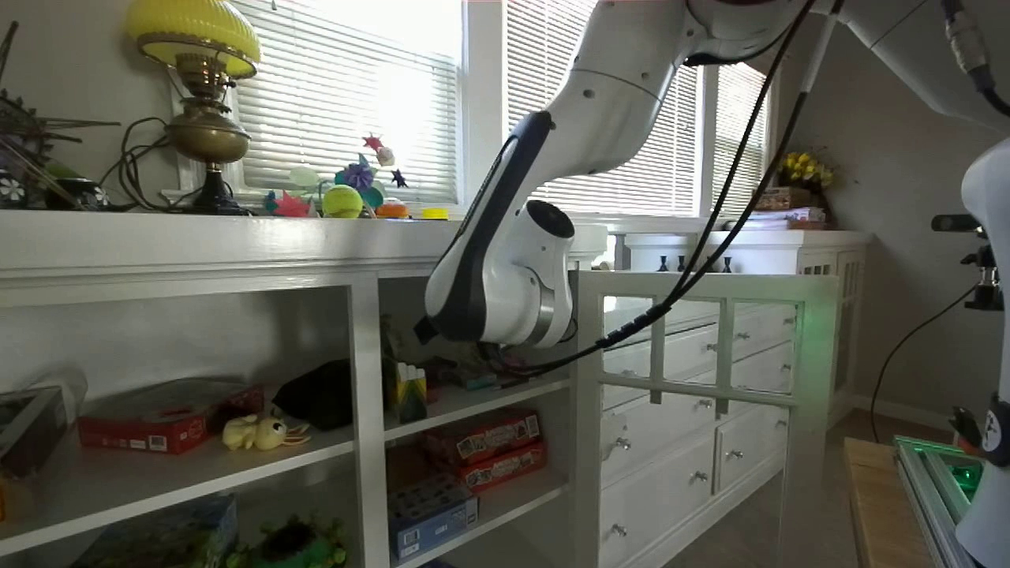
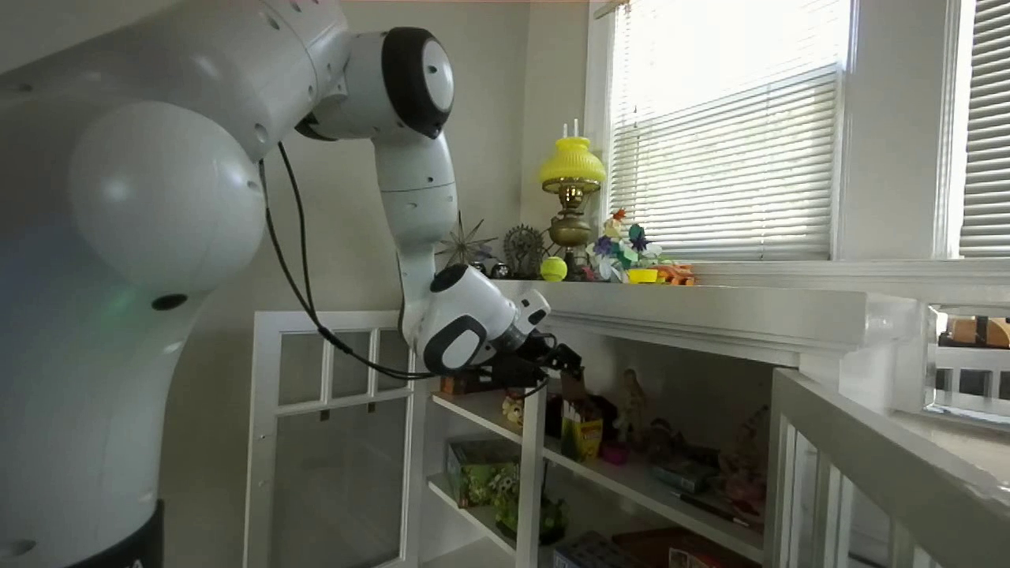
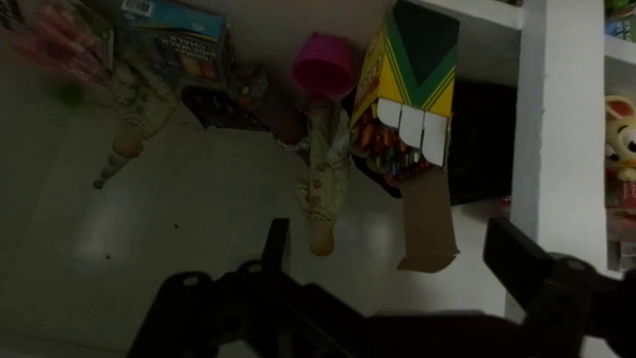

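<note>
While the gripper (image 3: 390, 248) is held at the front of the cabinet with its two fingers (image 3: 275, 241) spread wide apart, nothing is seen to be gripped by it. The crayon box (image 3: 412, 94), the thing nearest to the fingers, is seen standing on the shelf (image 1: 465, 406), and the divider (image 3: 566, 149) is found just to its left in both exterior views. The raised flap (image 3: 430, 223) of the box is framed between the fingers in the upside-down wrist view, but whether it is touched cannot be told. The cabinet door (image 1: 686, 388) is already swung back and the crayons (image 3: 392, 149) are already bared; the gripper is placed close to the box, yet no hold is taken and, it is judged, the handling of the box is left undone. To the right of the box, a pink cup (image 3: 323, 67), a doll (image 3: 323, 184) and, farther right, a chalk box (image 3: 181, 47) are seen. On the chalk box, the words "SIDEWALK CHALK" can be made out, upside down. On the crayon box, Crayola is suggested by the yellow and green pattern, though the lettering is too dim to be read surely. On two red boxes (image 1: 505, 434), stacked on the lower shelf (image 1: 517, 498), the lettering is too small to be read.
</note>
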Controlling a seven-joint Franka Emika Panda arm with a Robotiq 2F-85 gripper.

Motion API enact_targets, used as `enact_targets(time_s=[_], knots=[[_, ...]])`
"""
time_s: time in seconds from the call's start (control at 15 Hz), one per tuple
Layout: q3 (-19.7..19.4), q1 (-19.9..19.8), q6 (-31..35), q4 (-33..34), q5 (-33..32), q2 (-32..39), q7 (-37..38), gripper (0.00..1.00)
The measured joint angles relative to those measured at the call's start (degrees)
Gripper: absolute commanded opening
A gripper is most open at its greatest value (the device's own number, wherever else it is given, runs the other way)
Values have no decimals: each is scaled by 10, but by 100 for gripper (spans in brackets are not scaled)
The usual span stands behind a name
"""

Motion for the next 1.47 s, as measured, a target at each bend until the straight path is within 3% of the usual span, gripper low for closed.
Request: enact_targets(time_s=[0.27, 0.67, 1.47], knots=[[-27, -1, -6, 4, -61, 26, 61, 100], [-37, -20, -7, 24, -153, 51, 136, 100], [-44, -24, -14, 32, -160, 57, 148, 100]])
